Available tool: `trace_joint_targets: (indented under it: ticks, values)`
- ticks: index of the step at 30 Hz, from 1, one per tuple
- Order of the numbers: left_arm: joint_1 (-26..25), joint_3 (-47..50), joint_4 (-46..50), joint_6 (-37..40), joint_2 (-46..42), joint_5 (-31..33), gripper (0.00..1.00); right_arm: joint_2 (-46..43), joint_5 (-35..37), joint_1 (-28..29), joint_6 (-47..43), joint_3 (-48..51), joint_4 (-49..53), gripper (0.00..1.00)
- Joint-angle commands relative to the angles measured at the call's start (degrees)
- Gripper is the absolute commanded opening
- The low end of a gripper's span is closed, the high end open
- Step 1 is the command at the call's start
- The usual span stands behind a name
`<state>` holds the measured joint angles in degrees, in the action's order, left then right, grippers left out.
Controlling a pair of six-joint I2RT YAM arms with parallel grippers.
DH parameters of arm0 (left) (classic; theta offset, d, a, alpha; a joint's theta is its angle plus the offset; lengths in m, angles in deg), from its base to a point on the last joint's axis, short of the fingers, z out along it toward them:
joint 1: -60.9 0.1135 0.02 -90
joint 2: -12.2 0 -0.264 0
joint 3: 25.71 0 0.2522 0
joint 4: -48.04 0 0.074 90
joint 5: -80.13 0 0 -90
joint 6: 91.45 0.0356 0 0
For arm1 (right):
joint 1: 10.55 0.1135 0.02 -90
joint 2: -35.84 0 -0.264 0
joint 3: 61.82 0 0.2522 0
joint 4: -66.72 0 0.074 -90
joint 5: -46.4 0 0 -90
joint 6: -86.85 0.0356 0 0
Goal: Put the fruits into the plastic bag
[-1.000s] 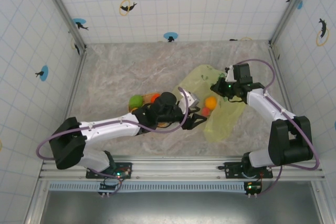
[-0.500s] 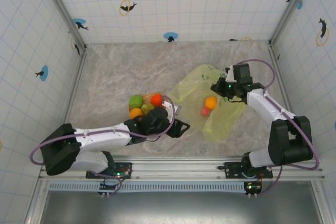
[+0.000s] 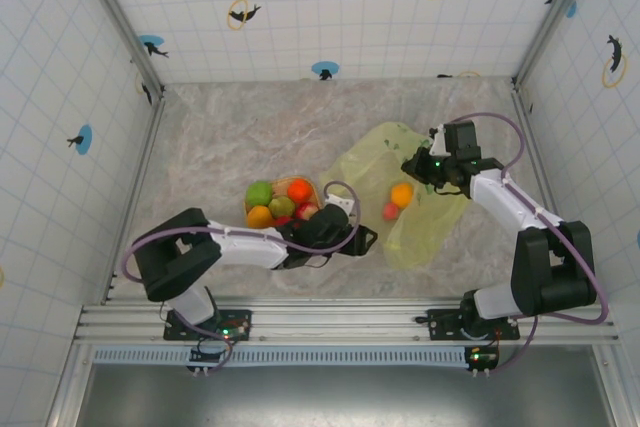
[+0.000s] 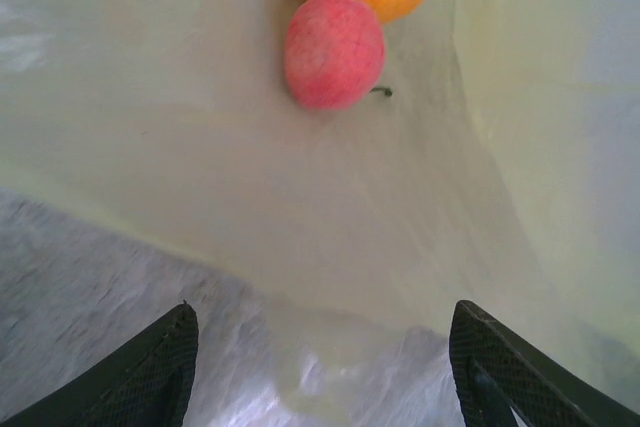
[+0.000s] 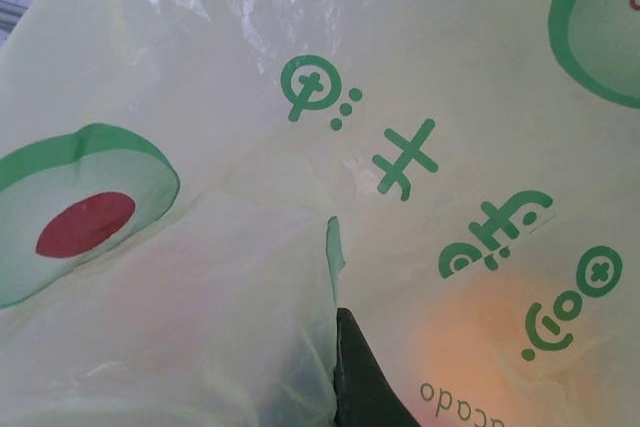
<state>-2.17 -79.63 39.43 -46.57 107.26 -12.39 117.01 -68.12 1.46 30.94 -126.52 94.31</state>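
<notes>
Lying crumpled on the marbled worktop [image 3: 220, 137], the plastic bag [image 3: 428, 232] sits right of centre, its mouth facing the left arm. Two fruits rest inside it: an orange fruit [image 3: 401, 194] and a smaller red fruit [image 3: 390, 211] touching its near-left side. The left wrist view looks into the opening and shows this pair pressed together on the pale film.

The left gripper [image 3: 362, 240] is low over the worktop just outside the bag's mouth. Its fingers [image 4: 150, 367] are spread wide with nothing between them.

The right gripper [image 3: 412, 165] is at the bag's far edge with its jaws pressed together. It seems to be pinching the film there, though the plastic hides the contact in the right wrist view. That view shows one dark fingertip [image 5: 362, 382] under the printed, avocado-patterned sheet.

Just left of the bag is the orange plate [image 3: 316, 190], which holds the remaining fruits. These are a green one [image 3: 260, 192], an orange-red one [image 3: 298, 188], a yellow-orange one [image 3: 259, 215], a paler green one [image 3: 281, 206] and two red ones [image 3: 307, 212], all bunched together. The left arm's wrist passes close by the plate's near side.
</notes>
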Motion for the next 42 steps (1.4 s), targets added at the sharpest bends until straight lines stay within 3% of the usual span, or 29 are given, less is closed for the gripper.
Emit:
trace_joint_targets:
  ticks: [1,5,12,14,21,25,37,39,42]
  values:
    - [-0.21,-2.75,-3.80,-1.55,3.45,-0.86,0.67,-0.79,-0.32,0.26,0.33,1.07,-1.54,0.00]
    - [-0.14,-5.72,-4.38,-1.28,7.54,-1.41,0.57,-1.14,-0.71,0.26,0.28,1.42,-1.59,0.00]
    - [1.10,-6.86,-5.30,0.58,8.42,-2.75,0.07,-2.32,0.74,-0.16,-3.84,-0.40,2.59,0.00]
    - [1.79,-6.68,-5.35,1.49,6.33,-4.54,0.00,-2.83,3.02,-0.34,-6.48,-2.08,5.86,0.00]
    - [3.98,-11.00,-4.00,1.18,-3.98,-22.26,0.00,-5.37,18.88,-0.50,-15.58,-11.48,19.74,0.00]
    - [5.23,-13.88,-0.47,1.55,-7.12,-26.05,0.00,-5.36,25.62,-0.77,-17.93,-15.41,23.64,0.00]
    - [8.59,-9.88,10.28,9.33,-6.07,-17.43,0.00,-5.03,19.07,-1.87,-14.81,-14.28,17.85,0.00]
    - [9.62,-8.42,10.69,10.18,-6.68,-16.65,0.05,-5.18,17.21,-1.85,-12.97,-12.89,15.57,0.00]
    - [10.64,-7.17,12.41,12.44,-7.97,-16.28,0.25,-5.54,14.20,-1.82,-10.40,-10.19,11.83,0.00]
